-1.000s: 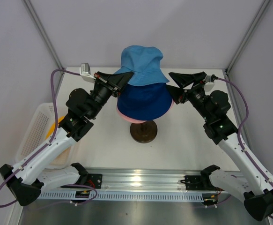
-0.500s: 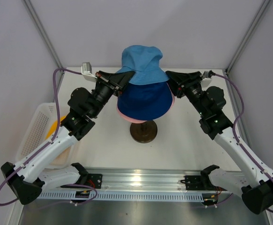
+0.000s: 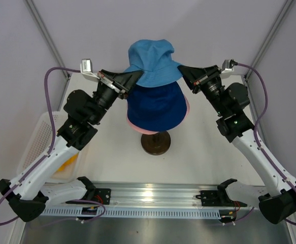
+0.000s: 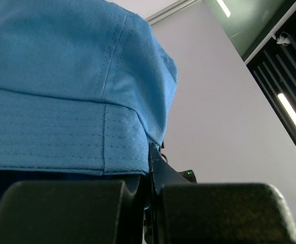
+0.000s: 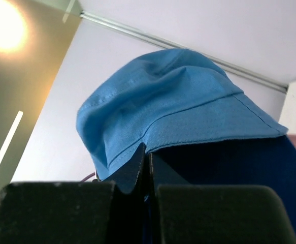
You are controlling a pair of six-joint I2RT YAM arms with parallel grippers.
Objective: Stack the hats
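Observation:
The light blue hat (image 3: 153, 63) hangs just above the navy blue hat (image 3: 157, 107), which sits on a stand over the pink hat (image 3: 137, 126); of the pink hat only the brim shows. My left gripper (image 3: 136, 76) is shut on the light blue hat's left brim (image 4: 61, 101). My right gripper (image 3: 182, 71) is shut on its right brim (image 5: 173, 112). In the left wrist view the left gripper (image 4: 150, 168) pinches the brim edge. In the right wrist view the right gripper (image 5: 148, 155) pinches the brim, with the navy hat (image 5: 229, 178) below. A bit of the yellow-orange hat (image 3: 69, 160) shows in the basket.
A white basket (image 3: 36, 147) sits at the table's left edge, under the left arm. The stand's dark round base (image 3: 156, 144) rests at mid-table. Enclosure walls and posts rise close behind both grippers.
My right gripper moved in to the light blue hat's right brim and shut on it. Both grippers then rose, lifting the hat slightly off the navy one.

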